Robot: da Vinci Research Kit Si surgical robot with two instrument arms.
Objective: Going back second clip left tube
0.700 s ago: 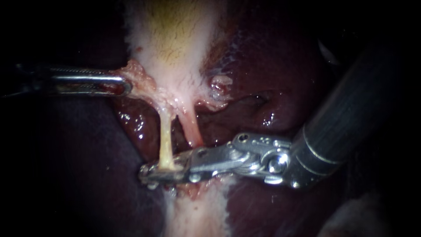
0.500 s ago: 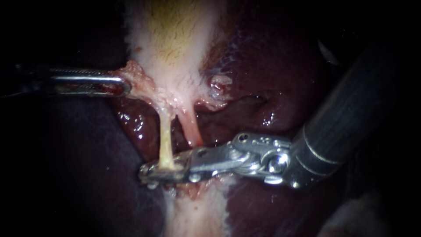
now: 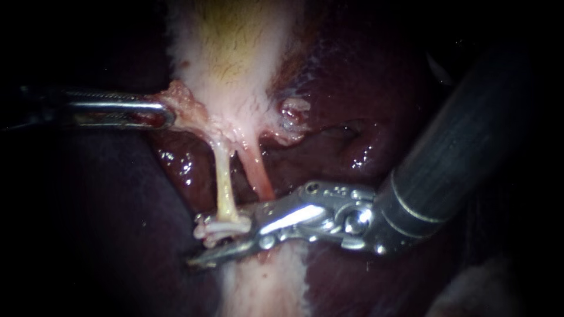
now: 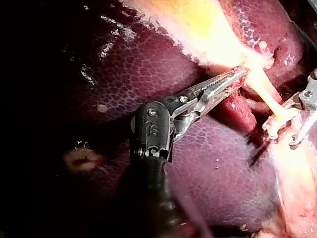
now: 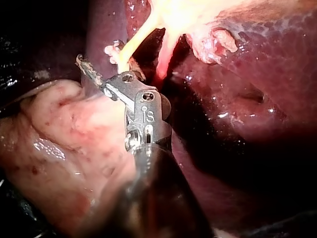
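Jaws of your right instrument (image 3: 220, 240) have spread, leaving a white clip (image 3: 220, 227) across the left tube (image 3: 223, 185). Your left instrument (image 3: 167, 114) stays clamped on the gallbladder (image 3: 229, 70) edge. Back out.

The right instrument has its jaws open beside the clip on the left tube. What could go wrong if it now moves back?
1. The right instrument has open jaws lying close under the clip. A careless pull back might catch the clip or the left tube and drag it.
2. The left instrument, shut on gallbladder tissue, holds the thin left tube stretched. More pull might strain the tube at the clip.
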